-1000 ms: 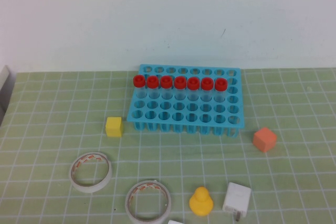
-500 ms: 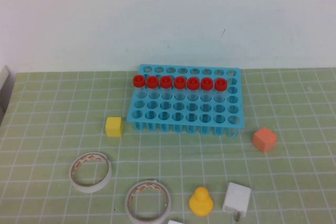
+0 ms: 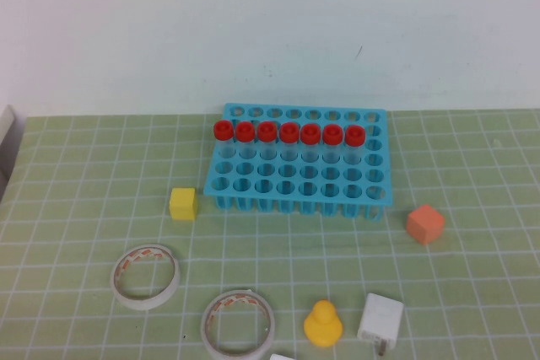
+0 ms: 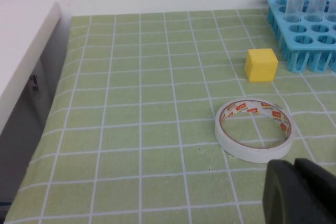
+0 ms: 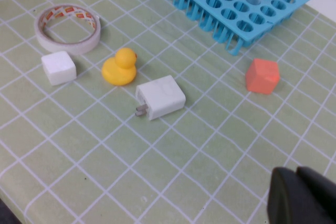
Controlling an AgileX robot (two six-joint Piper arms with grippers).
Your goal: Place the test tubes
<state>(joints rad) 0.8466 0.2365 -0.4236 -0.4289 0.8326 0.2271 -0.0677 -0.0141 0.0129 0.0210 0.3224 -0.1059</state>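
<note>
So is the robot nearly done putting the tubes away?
Looks done: seven red-capped test tubes stand in one row of the blue rack. In hand: nothing; the left gripper and right gripper are shut and empty, back from the rack. To do: no loose tube shows on the mat.

My left gripper [image 4: 297, 184] and right gripper [image 5: 298, 195]: matte black, smooth rounded fingers, visible only on their own wrist cams.
</note>
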